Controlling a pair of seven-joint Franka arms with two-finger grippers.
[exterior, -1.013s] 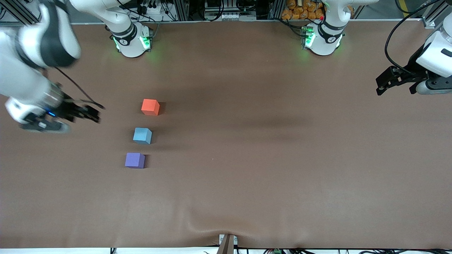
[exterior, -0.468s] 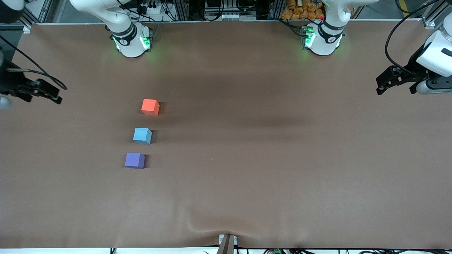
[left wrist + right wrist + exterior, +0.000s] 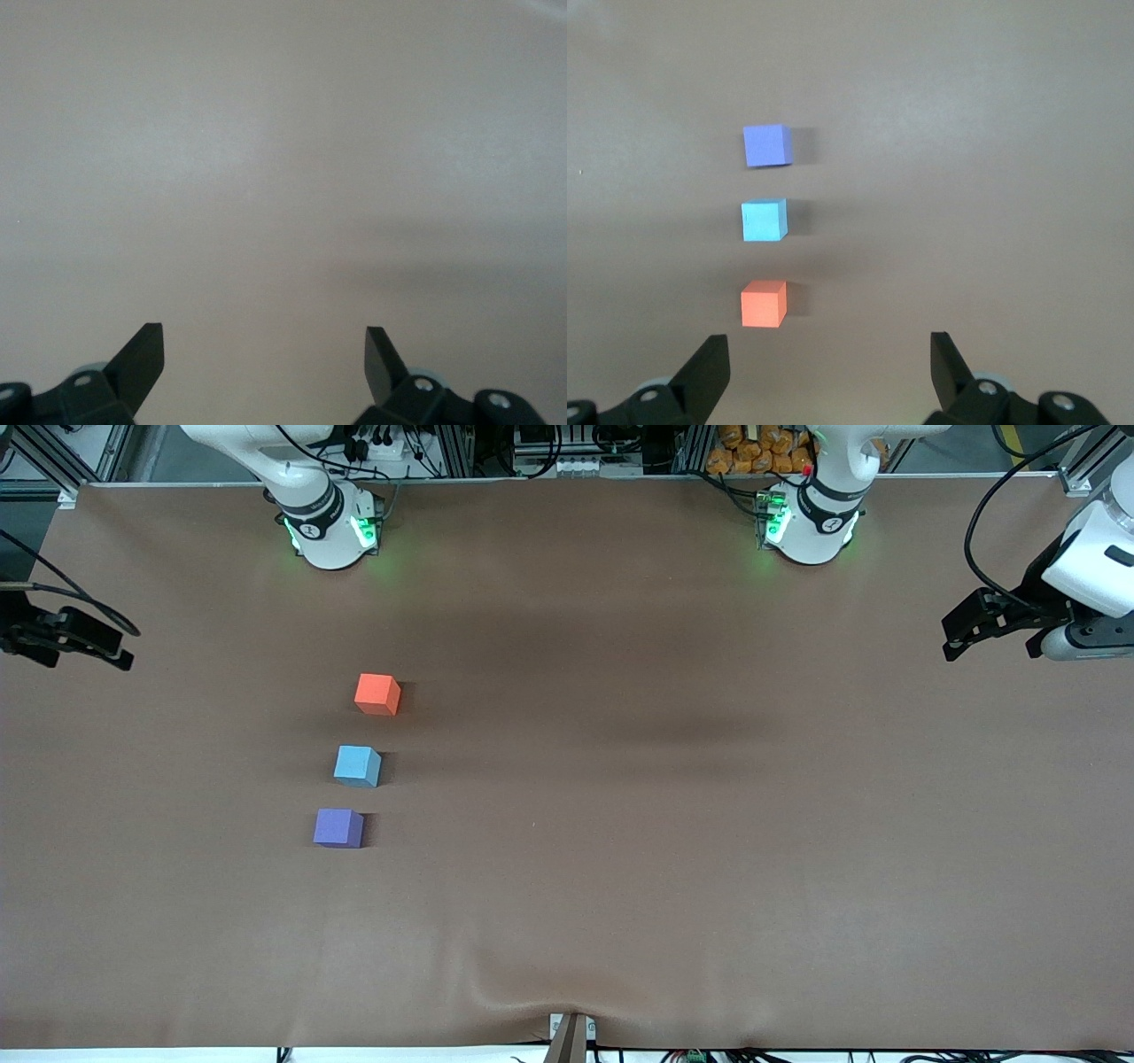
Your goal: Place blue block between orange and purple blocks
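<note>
- Front view: three cubes stand on the brown bench [image 3: 673, 886] toward the right arm's end, one of each colour. The orange block [image 3: 377, 693] is farthest from the camera, the purple block [image 3: 338, 828] nearest, and the blue block [image 3: 358, 766] sits between them, apart from both. The row slants slightly and the gaps look roughly even, so I judge the placement done. The right gripper [image 3: 75, 642] hangs over the bench edge at its own end, well apart from the cubes; the left gripper [image 3: 992, 624] waits over the other end.
- Left wrist view: the left gripper [image 3: 264, 354] has its jaws spread wide, nothing between them, only bare bench below; no cubes show.
- Right wrist view: the right gripper [image 3: 829, 359] has its jaws wide and empty. One purple block [image 3: 766, 145], one blue block [image 3: 763, 220], one orange block [image 3: 763, 304] line up on the bench [image 3: 992, 177].
- Risk: a low return sweep by the right arm could knock a cube out of line, since the light cubes sit loose.
</note>
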